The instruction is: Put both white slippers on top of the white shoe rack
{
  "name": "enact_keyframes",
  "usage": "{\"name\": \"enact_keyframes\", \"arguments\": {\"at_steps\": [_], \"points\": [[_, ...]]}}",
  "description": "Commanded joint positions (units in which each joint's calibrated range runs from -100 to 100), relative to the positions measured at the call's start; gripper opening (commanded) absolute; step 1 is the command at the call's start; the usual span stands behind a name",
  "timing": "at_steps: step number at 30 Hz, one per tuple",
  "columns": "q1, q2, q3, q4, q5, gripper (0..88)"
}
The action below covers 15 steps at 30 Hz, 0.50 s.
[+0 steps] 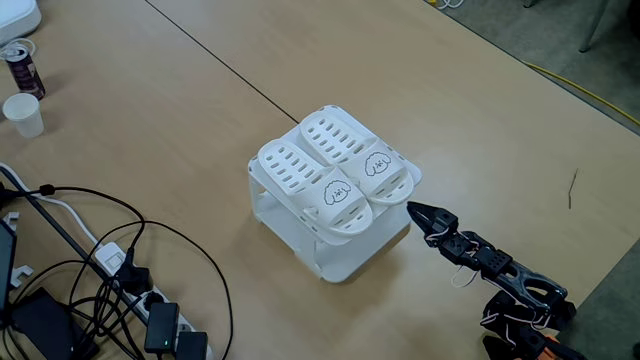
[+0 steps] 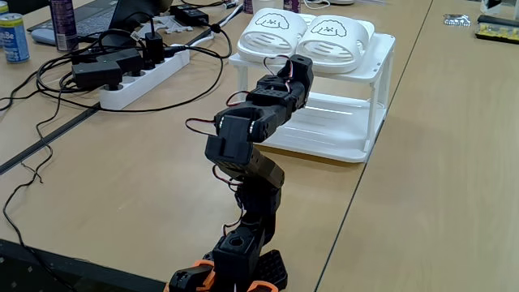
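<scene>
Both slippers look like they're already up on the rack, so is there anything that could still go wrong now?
Possibly. The gripper sits close to the white shoe rack, just off the toe of the nearer of the white slippers, with its jaws looking closed. A sideways swing while backing off might nudge that slipper or shift the rack. The other slipper slightly overhangs the rack's front edge, so a bump might tip it off.

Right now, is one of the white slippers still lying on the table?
No. In a fixed view both white slippers sit side by side on top of the white shoe rack, none on the table.
</scene>
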Motion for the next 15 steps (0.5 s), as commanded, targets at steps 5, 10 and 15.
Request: {"name": "enact_keyframes", "arguments": {"at_steps": [5, 10, 15], "points": [[0.5, -0.1, -2.4, 0.1, 0.4, 0.8], [0.6, 4.9, -7.7, 0.1, 0.4, 0.8], [0.6, 9.5, -13.6, 0.1, 0.4, 0.8]]}}
